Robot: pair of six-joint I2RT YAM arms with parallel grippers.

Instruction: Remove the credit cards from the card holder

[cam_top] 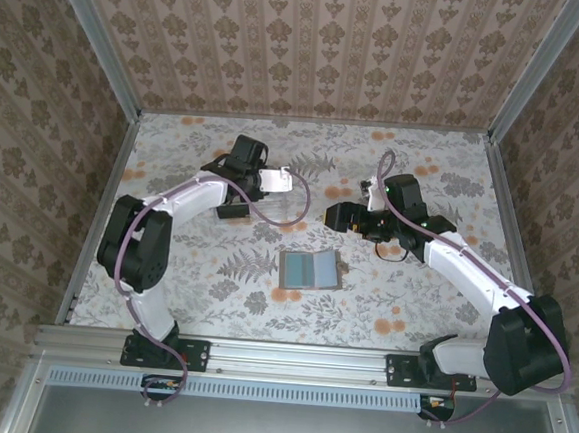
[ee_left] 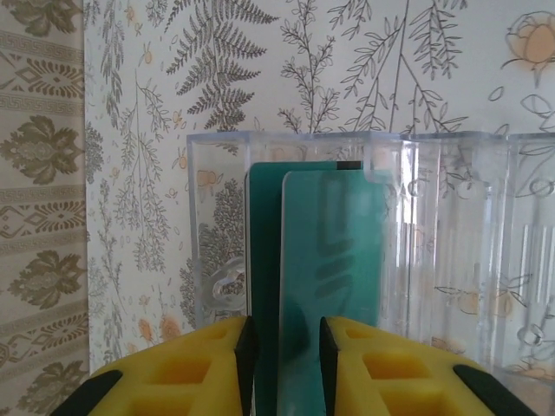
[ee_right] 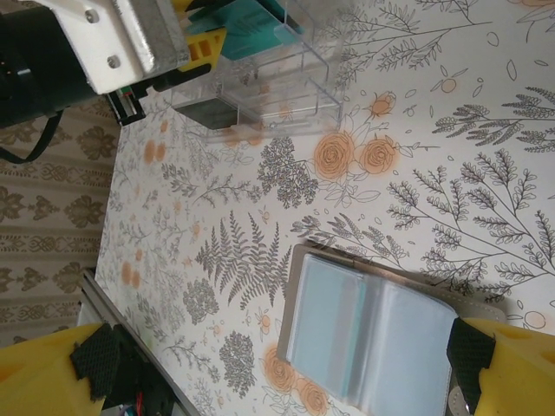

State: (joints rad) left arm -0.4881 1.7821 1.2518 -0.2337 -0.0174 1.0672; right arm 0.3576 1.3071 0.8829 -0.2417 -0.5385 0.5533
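Now, the left gripper (ee_left: 284,347) is seen with its yellow fingers (ee_left: 173,381) on each side of two green credit cards (ee_left: 334,260). The pads are set right beside the cards, and the cards are being let go. The cards are stood on edge in an end slot of a clear tray (ee_left: 451,217). The tray is placed on the table (cam_top: 383,304), a little toward the far left corner from the middle.

A few things could go wrong from here. If the gripper is lifted while a pad is stuck to a card, that card could be pulled back out and dropped. If the arm is swung sideways, the light tray could be pushed or tipped, and both cards could be spilled.

The right gripper (ee_right: 284,351) is held wide open with nothing in it, aimed at the card holder (cam_top: 308,269) close by. The card holder is laid open and flat near the middle of the table, closer to the near edge. It cannot be told if more cards are hidden in its slots. If the right gripper is brought too low, the holder could be bumped, slid away or flipped shut.
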